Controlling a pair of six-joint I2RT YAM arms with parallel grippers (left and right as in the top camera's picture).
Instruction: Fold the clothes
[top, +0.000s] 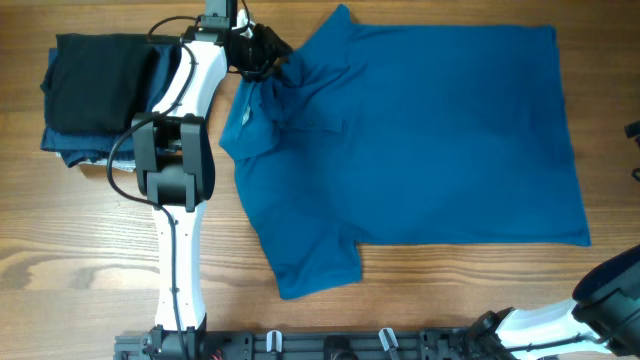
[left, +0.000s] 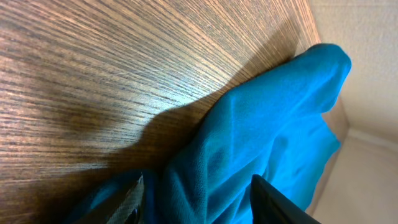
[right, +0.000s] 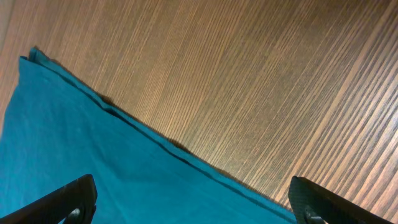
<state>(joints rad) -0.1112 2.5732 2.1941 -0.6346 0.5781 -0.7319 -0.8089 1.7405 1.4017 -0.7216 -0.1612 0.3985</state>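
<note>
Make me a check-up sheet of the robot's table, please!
Surface: wooden table, striped grain.
Job's things: blue polo shirt spread flat, its collar end bunched up.
Clutter: folded dark garments stacked at the top-left corner of the overhead view.
Grippers: left gripper at the bunched collar end, jaws apart with cloth between them, grip unclear; right gripper wide open over the shirt's hem edge.
Cables: black cable looping beside the left arm.
Surroundings: pale wall beyond the table edge; black rail along the near edge.
</note>
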